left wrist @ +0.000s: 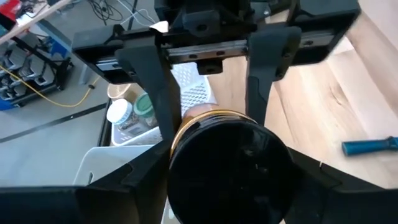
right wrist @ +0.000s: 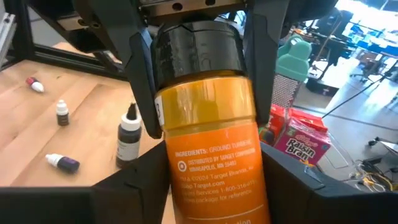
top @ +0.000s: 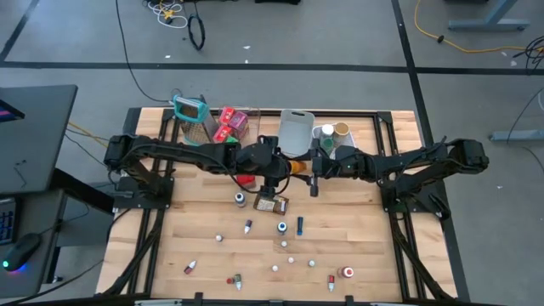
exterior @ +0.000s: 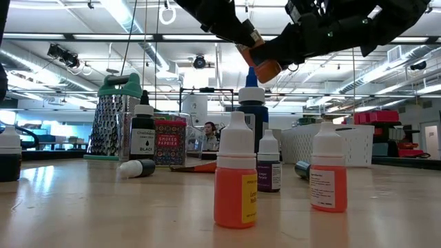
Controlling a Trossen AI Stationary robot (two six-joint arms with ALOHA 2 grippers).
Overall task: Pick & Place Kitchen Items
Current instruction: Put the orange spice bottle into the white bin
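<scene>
Orange dropper bottle [exterior: 236, 172] stands closest to the low camera, upright on the worktop [top: 365, 229] with the other small bottles scattered around it. None of them is in play right now.

Active item: spice jar [right wrist: 208, 130], orange label, black cap. It's up in the air over mid-worktop, lying roughly level between the two arms, just in front of the white bin [top: 295, 132].

Left gripper [right wrist: 202, 68] has its fingers clamped on the cap end, so the cap faces straight into the left wrist camera. Right gripper [left wrist: 211, 115] comes in from the opposite side around the label end. Can't tell whether it's actually bearing on the jar or only bracketing it.

My read is a mid-air handover. Each arm takes one end so neither blocks the other, and the level pose lets both wrists line up head-on. The bins sit on the right arm's side, which would explain passing it across.

Risk: if left lets go before right has a firm hold, the jar drops onto the bottles below.
</scene>
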